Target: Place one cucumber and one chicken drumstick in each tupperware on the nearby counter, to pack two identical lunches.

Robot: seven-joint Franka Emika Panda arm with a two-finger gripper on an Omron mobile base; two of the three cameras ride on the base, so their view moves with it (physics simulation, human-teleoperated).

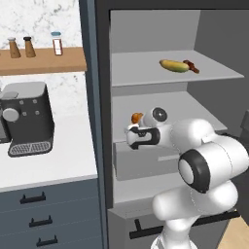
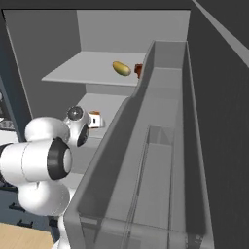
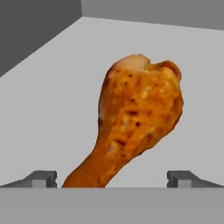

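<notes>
My hand cam has the chicken drumstick [image 3: 138, 124] right up close on the pale shelf floor [image 3: 52, 100], thin end pointing down between my fingertips [image 3: 43, 178], while the base cams just catch an orange bit of it [image 1: 137, 117] past my wrist. They also show a yellow-green veggie [image 1: 174, 65] on the shelf above and a coffee machine [image 1: 26, 118] on the white counter [image 1: 58, 163]. My arm's reaching level into the middle shelf, claw [image 3: 112, 179] wide open, nothing grabbed.
</notes>
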